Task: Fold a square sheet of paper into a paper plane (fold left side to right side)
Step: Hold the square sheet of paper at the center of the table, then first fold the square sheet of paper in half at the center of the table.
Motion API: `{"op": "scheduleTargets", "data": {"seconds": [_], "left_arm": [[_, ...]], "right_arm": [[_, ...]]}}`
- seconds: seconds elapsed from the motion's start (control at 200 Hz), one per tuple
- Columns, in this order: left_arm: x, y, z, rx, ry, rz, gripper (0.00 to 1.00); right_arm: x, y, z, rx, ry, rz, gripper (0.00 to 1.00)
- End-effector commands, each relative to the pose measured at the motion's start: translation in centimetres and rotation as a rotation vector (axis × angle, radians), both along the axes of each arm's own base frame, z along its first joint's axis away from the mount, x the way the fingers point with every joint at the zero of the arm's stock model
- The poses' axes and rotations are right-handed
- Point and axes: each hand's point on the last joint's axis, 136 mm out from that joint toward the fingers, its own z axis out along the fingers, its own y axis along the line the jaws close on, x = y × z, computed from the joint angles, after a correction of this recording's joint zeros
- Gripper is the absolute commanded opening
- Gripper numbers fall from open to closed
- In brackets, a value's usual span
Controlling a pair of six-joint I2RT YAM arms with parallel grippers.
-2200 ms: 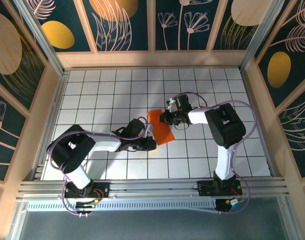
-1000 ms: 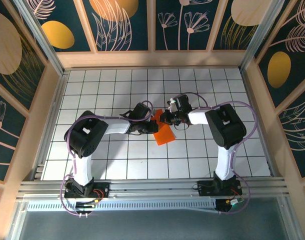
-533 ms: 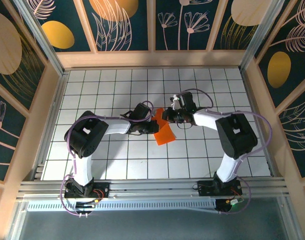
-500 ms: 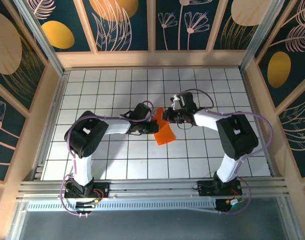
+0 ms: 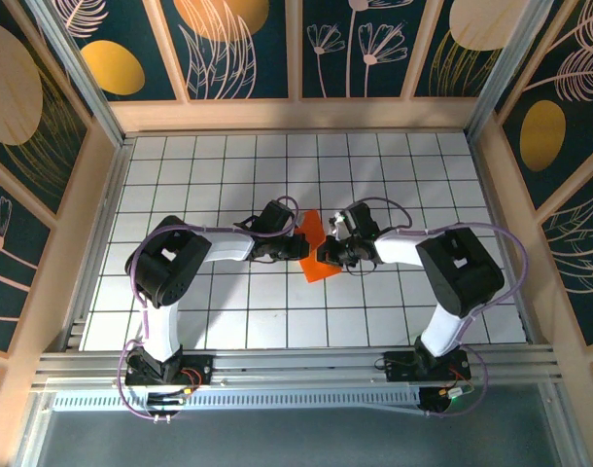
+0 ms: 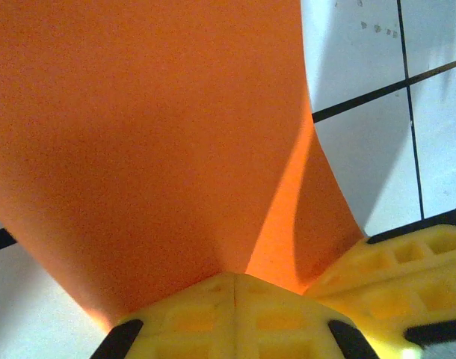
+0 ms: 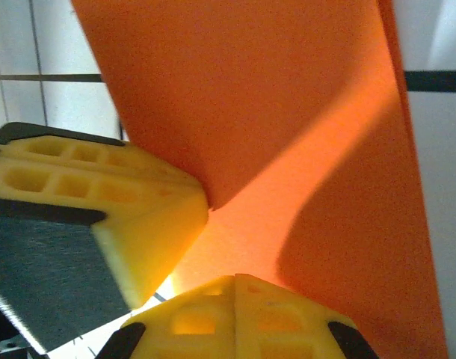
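The square sheet of paper is a small creased orange wedge lying on the white grid table between my two arms. My left gripper comes in from the left, shut, its tips resting on the wedge's left side. From the right comes my right gripper, also shut, tips on the paper close to the left one. In the left wrist view the orange paper spreads ahead of the closed left gripper, with a right fingertip beside it. In the right wrist view the paper lies ahead of the closed right gripper.
The white grid table extends on all sides of the paper. Wooden walls with dark painted panels enclose it at the back and both sides. Both arm bases sit on the metal rail at the near edge.
The right gripper has slid from the wedge's far end toward the near edge, ending close beside the left gripper. The left gripper came up to the paper earlier and has held still since.
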Motion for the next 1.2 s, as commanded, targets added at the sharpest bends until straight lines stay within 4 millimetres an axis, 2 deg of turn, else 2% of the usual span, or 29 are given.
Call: {"op": "scheduleTargets", "data": {"seconds": [0.0,0.225,0.385,0.425,0.796,1.011,1.196], "left_arm": [[-0.1,-0.4,0.9,-0.035,0.008,0.005,0.0],[1.7,-0.5,3.0,-0.161,-0.013,0.039,0.0],[1.9,0.0,1.8,-0.133,-0.008,0.054,0.0],[1.3,0.6,0.7,-0.113,0.012,0.062,0.0],[1.1,2.2,-1.6,-0.047,0.026,0.102,0.0],[2.1,3.4,-2.6,-0.003,0.021,0.139,0.0],[4.2,4.7,-2.5,0.014,-0.001,0.179,0.01]], "right_arm": [[-1.0,-0.9,-1.9,-0.051,0.043,-0.008,0.0],[-1.7,-2.2,-3.6,-0.133,0.065,-0.01,0.0],[-1.8,-2.5,-4.1,-0.142,0.076,-0.014,0.0],[-1.9,-2.5,-4.2,-0.144,0.08,-0.016,0.0],[-2.1,-3.0,-4.7,-0.176,0.09,-0.013,0.0],[-2.3,-3.4,-5.0,-0.201,0.094,-0.011,0.0],[-2.3,-3.5,-5.1,-0.205,0.093,-0.012,0.0]]}}
